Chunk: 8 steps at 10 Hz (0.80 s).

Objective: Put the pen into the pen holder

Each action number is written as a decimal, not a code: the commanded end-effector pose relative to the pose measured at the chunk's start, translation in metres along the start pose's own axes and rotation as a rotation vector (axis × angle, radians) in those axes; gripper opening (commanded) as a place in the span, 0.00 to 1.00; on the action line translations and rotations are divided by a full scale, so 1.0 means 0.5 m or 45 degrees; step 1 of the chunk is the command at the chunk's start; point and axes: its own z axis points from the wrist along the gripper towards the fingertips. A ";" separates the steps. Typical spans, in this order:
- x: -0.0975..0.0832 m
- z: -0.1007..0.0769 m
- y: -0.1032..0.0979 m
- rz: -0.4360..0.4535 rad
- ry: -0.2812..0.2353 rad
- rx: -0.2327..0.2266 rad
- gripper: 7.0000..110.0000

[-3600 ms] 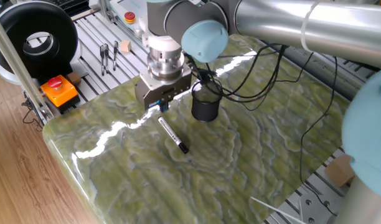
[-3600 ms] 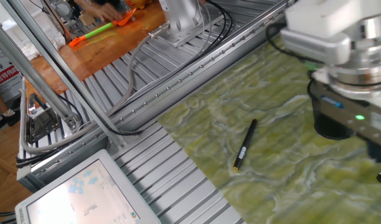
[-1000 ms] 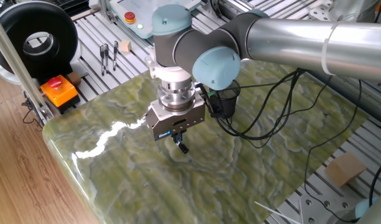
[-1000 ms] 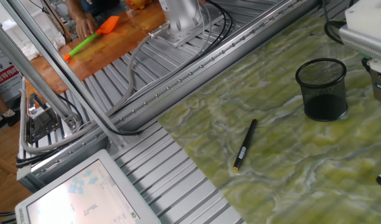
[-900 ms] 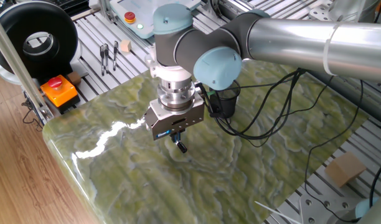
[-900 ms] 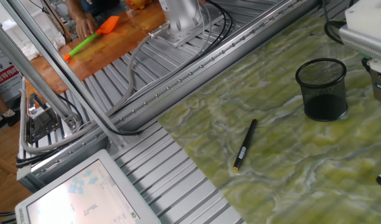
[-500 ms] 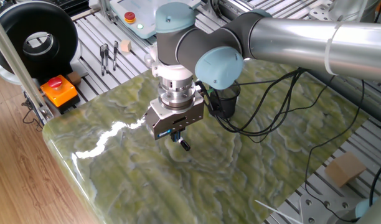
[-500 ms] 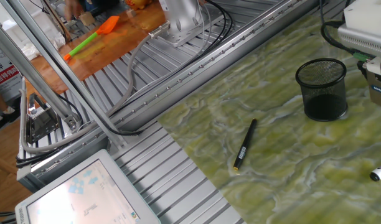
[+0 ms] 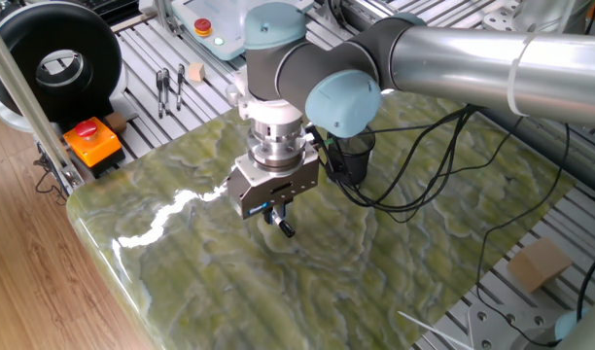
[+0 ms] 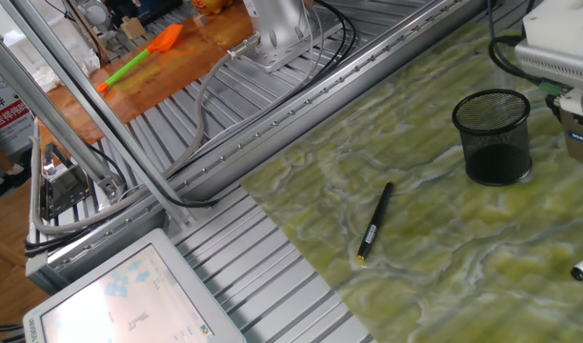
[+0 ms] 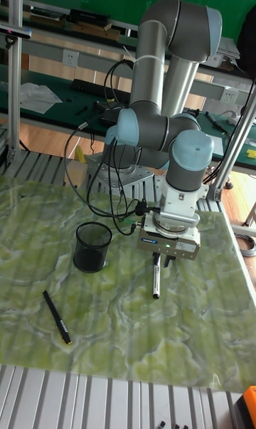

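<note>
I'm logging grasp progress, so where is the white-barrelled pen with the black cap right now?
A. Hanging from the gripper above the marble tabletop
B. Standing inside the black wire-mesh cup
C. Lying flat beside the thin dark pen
A: the white-barrelled pen with the black cap hangs tip-down from the gripper, apart from the black wire-mesh cup and the thin dark pen.

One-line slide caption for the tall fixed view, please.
UR5 pincer gripping the white pen by its top, with the pen holder and a dark pen on the table.

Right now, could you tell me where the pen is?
In the tall view the pen hangs from the end effector, right of the holder.
</note>
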 end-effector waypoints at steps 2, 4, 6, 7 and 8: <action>-0.006 0.005 -0.024 -0.005 0.011 0.013 0.15; -0.003 0.003 -0.016 0.003 0.017 0.014 0.15; -0.001 0.005 -0.015 0.000 0.026 0.005 0.15; 0.001 0.005 -0.009 0.001 0.032 -0.009 0.15; 0.002 0.006 -0.008 0.000 0.036 -0.011 0.15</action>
